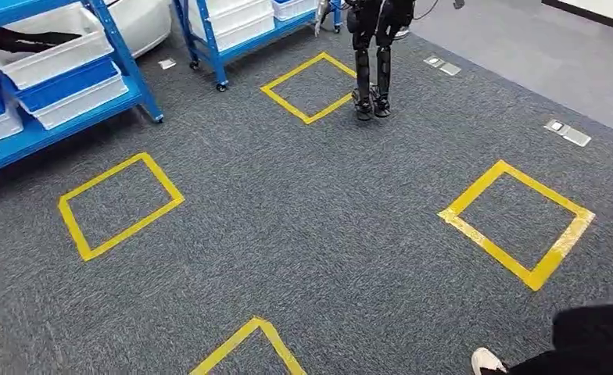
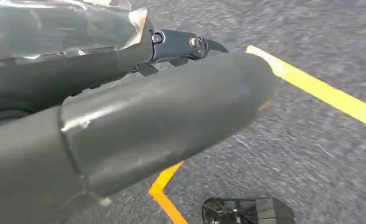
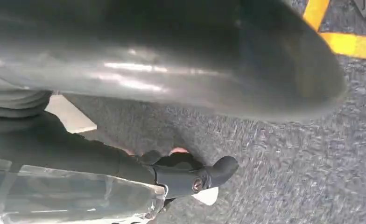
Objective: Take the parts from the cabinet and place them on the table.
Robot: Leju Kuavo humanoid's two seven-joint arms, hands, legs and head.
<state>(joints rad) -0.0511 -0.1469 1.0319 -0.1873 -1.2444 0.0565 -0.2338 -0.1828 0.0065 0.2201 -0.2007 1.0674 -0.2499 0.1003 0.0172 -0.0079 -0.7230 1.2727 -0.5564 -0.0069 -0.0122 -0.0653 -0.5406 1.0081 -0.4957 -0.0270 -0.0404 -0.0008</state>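
Observation:
The blue cabinet (image 1: 141,87) stands at the far left, its shelves loaded with white bins (image 1: 57,56) and a blue bin (image 1: 61,84). Something dark (image 1: 23,39) lies in the top bin; I cannot tell what it is. My left hand (image 2: 172,107) hangs over the grey carpet, thick thumb straight, dark fingers (image 2: 181,44) stretched out under a clear plastic film. Nothing lies between them. My right hand (image 3: 172,70) hangs the same way, its fingers (image 3: 195,177) extended beside clear film, holding nothing.
Yellow tape squares (image 1: 120,205) (image 1: 518,223) mark the carpet. A second blue rack (image 1: 209,47) stands at the back. Another robot's dark legs (image 1: 372,66) stand by the far square. A person's white shoe (image 1: 487,361) and dark trouser leg (image 1: 593,336) are at the near right. Metal floor plates (image 1: 567,133) lie at the right.

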